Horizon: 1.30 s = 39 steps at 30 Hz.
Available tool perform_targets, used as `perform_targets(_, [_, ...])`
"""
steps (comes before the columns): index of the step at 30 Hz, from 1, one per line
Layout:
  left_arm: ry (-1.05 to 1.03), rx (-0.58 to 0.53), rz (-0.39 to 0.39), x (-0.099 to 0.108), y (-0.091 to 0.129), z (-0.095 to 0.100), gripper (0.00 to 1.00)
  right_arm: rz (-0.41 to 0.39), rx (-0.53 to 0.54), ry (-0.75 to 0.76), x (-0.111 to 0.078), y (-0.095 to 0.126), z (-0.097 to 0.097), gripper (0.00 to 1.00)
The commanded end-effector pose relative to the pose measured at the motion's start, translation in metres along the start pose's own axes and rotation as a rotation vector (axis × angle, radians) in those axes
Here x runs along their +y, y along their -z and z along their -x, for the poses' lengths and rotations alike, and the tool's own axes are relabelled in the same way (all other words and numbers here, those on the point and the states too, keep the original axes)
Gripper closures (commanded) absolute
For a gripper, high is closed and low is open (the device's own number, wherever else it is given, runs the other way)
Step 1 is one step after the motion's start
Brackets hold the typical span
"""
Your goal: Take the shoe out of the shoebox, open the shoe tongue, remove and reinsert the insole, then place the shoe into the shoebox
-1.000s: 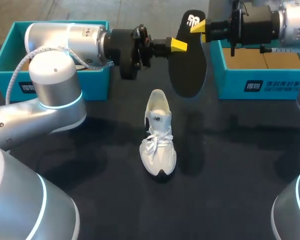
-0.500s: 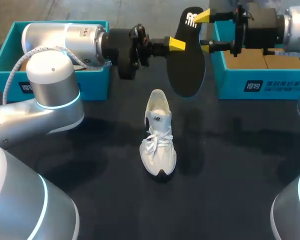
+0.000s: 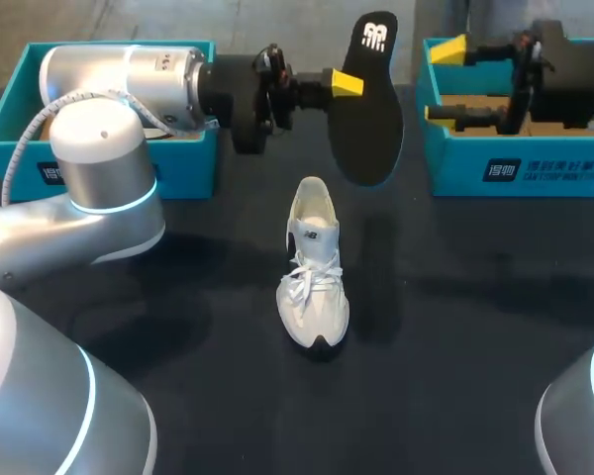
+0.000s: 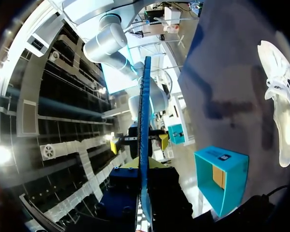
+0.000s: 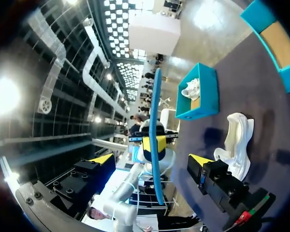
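The white shoe (image 3: 314, 262) lies on the dark table, toe toward me. Above and behind it hangs the black insole (image 3: 366, 109), with my left gripper (image 3: 346, 84) shut on its edge. In the left wrist view the insole (image 4: 144, 121) runs edge-on out from between the fingers, with the shoe (image 4: 280, 111) off to one side. My right gripper (image 3: 445, 81) stands open over the right teal shoebox (image 3: 515, 163), apart from the insole. From the right wrist, the insole (image 5: 157, 145) shows edge-on ahead of the spread right gripper (image 5: 151, 160), the shoe (image 5: 237, 140) beside it.
A second teal box (image 3: 109, 168) sits at the back left, mostly behind my left arm; the right wrist view shows something white inside that box (image 5: 198, 92). Bare dark tabletop (image 3: 455, 327) surrounds the shoe.
My right gripper has opened, let go of the insole and drawn back to the right over the box. The insole stays in my left gripper, nearly unmoved.
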<state>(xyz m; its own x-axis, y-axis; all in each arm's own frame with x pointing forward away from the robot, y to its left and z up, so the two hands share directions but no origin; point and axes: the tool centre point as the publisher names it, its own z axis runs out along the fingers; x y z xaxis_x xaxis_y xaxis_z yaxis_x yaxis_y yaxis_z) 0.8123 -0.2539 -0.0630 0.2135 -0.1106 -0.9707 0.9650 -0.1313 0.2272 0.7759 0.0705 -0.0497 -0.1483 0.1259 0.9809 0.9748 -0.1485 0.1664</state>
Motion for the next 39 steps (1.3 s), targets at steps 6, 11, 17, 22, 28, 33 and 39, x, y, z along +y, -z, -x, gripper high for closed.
perform_targets(6, [0.015, 0.012, 0.023, 0.0102, -0.0040, -0.0051, 1.00, 0.005, -0.036, 0.033, -0.0161, 0.0207, 0.0018, 0.00])
perform_targets(11, [0.015, 0.012, 0.023, 0.0102, -0.0040, -0.0051, 1.00, 0.005, -0.036, 0.033, -0.0161, 0.0207, 0.0018, 0.00])
perform_targets(17, [0.015, 0.012, 0.023, 0.0102, -0.0040, -0.0051, 1.00, 0.005, -0.036, 0.033, -0.0161, 0.0207, 0.0018, 0.00])
perform_targets(22, [0.015, 0.012, 0.023, 0.0102, -0.0040, -0.0051, 1.00, 0.005, -0.036, 0.033, -0.0161, 0.0207, 0.0018, 0.00])
perform_targets(28, [0.015, 0.012, 0.023, 0.0102, -0.0040, -0.0051, 1.00, 0.005, -0.036, 0.033, -0.0161, 0.0207, 0.0018, 0.00])
perform_targets(33, [0.015, 0.012, 0.023, 0.0102, -0.0040, -0.0051, 1.00, 0.005, -0.036, 0.033, -0.0161, 0.0207, 0.0018, 0.00])
perform_targets(39, [0.015, 0.012, 0.023, 0.0102, -0.0040, -0.0051, 1.00, 0.005, -0.036, 0.033, -0.0161, 0.0207, 0.0018, 0.00])
